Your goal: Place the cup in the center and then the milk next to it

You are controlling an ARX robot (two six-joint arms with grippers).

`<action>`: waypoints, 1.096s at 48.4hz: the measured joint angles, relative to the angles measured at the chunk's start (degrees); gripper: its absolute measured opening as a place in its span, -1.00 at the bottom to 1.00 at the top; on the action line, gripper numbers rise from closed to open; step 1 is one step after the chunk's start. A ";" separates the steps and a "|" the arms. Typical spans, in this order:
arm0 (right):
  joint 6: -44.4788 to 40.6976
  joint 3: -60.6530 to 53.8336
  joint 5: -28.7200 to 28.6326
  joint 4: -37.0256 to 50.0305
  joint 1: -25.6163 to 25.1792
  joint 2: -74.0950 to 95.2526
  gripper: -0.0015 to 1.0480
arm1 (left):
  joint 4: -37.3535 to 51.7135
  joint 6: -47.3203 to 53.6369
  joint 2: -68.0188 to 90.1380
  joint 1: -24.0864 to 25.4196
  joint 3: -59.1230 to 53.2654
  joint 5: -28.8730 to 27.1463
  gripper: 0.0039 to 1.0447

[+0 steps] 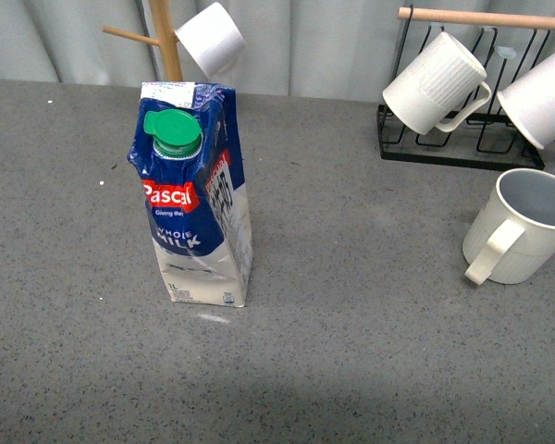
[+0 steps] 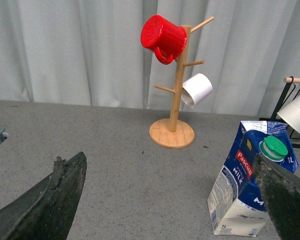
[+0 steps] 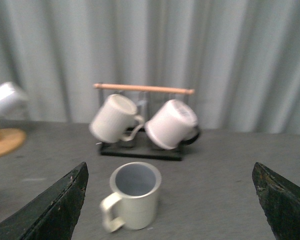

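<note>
Cream-white cup (image 1: 527, 231) is standing near the black wire rack (image 1: 444, 154), bare grey tabletop (image 1: 370, 351) stretching leftward; both arms' jaws are gaping, seemingly empty.

Left tool (image 2: 170, 157): jaws spread wide, gripping nothing. Right tool (image 3: 170, 166): jaws spread wide, gripping nothing.

milk (image 1: 199, 208) blue/white, green cap | cup (image 1: 527, 227) cream, grey inside
</note>
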 joint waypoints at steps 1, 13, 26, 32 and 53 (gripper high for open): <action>-2.27 0.02 3.80 1.86 0.96 1.03 0.83 | 0.00 0.00 0.00 0.00 0.00 0.00 0.88; -7.80 5.62 4.59 17.90 0.90 29.92 0.83 | 0.00 0.00 0.00 0.00 0.00 0.00 0.88; -2.29 23.85 0.87 20.59 -0.83 70.14 0.83 | 0.00 0.00 0.00 0.00 0.00 0.00 0.88; -0.83 32.15 1.75 18.36 -1.92 84.04 0.83 | 0.00 0.00 0.00 0.00 0.00 0.00 0.88; 7.61 46.47 1.73 10.84 -2.91 105.53 0.83 | -0.02 0.00 0.00 0.00 0.00 -0.02 0.88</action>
